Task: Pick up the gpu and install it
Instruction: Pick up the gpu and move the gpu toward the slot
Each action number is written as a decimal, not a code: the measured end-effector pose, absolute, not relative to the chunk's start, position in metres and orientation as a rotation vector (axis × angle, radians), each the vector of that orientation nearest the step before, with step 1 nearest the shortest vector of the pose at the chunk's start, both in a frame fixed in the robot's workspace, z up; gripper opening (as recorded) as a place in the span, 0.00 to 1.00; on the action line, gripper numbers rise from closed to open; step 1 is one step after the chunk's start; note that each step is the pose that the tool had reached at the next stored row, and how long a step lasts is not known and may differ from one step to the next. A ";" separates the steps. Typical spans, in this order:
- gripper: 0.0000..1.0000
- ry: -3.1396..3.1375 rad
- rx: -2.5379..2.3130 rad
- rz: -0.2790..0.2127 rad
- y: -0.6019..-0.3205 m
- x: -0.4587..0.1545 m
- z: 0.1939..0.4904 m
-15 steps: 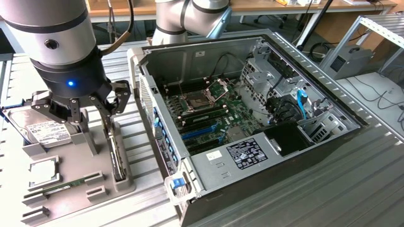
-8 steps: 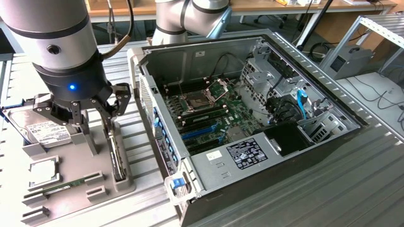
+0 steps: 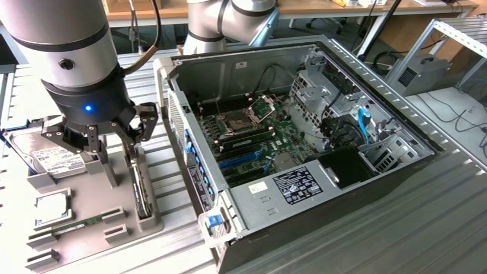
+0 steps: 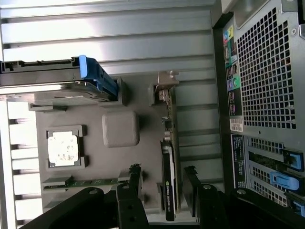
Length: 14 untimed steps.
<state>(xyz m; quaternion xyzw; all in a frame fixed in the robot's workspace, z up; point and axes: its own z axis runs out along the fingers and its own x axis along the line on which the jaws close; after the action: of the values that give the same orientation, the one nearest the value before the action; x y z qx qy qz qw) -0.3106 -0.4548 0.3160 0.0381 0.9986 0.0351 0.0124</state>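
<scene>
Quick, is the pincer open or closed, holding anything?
Pincer: open, straddling the thin black-and-green gpu card standing on edge, not gripping it.

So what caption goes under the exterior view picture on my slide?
Open gripper straddles the gpu standing on edge in a grey holder, beside the open computer case.

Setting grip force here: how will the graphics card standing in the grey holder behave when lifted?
The graphics card looks thin and flat, so it is probably stiff, not floppy. Standing on edge in the grey holder, it could tip sideways once freed. Its exposed board likely scratches or cracks easily.
</scene>
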 end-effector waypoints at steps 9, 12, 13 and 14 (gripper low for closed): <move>0.48 3.112 0.119 0.110 -0.455 -0.311 0.315; 0.48 3.112 0.119 0.110 -0.455 -0.311 0.314; 0.48 3.112 0.119 0.110 -0.455 -0.311 0.314; 0.48 3.112 0.119 0.110 -0.455 -0.310 0.313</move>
<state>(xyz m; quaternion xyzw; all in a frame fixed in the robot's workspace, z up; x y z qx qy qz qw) -0.3101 -0.4548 0.3127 0.0380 0.9986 0.0352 0.0126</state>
